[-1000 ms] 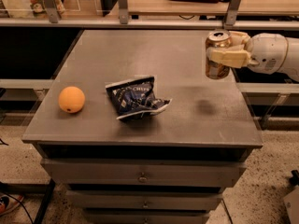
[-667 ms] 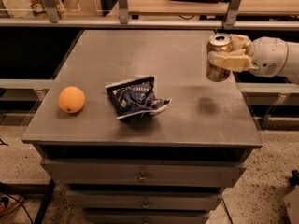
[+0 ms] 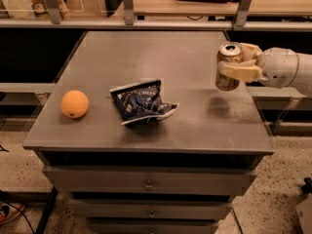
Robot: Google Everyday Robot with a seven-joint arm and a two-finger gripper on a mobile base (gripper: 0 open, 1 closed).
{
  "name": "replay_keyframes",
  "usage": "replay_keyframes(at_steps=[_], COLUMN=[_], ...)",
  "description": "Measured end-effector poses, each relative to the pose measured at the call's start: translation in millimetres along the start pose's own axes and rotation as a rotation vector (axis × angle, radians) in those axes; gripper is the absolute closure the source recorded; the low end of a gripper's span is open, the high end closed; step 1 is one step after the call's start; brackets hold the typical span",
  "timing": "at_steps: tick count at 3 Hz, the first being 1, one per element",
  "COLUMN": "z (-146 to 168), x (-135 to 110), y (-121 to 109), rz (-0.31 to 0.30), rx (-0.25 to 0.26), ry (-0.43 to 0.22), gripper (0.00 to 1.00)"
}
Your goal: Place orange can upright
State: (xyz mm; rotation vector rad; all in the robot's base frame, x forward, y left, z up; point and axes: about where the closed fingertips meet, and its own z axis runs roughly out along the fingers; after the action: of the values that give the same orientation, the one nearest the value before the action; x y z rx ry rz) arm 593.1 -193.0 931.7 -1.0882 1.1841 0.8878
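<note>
Can: shiny coppery-orange metal drink can (image 3: 225, 82), likely light, slick, dentable; hold mid-body.
Hand (image 3: 232, 66): pinching it near upright above right edge of grey bench (image 3: 146, 52).

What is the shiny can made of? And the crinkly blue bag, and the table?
The shiny coppery-orange drink can looks like metal: it glints and has a silvery top. The beige gripper holds it above the right side of the grey tabletop. The dark blue crumpled chip bag seems to be thin plastic or foil film, since it keeps sharp creases. The tabletop has a dull sheen, so maybe metal or laminate.
</note>
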Motion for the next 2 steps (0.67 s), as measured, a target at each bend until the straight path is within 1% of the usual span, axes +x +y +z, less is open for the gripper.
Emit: replay_keyframes(at_steps=[1,2], z=[0.8,0.7], x=[11.4,22.8], y=[0.7,-1.5], rz=[0.008,0.042], rx=[-0.001,0.014], ry=[-0.01,-0.032], gripper=[1.0,0.82])
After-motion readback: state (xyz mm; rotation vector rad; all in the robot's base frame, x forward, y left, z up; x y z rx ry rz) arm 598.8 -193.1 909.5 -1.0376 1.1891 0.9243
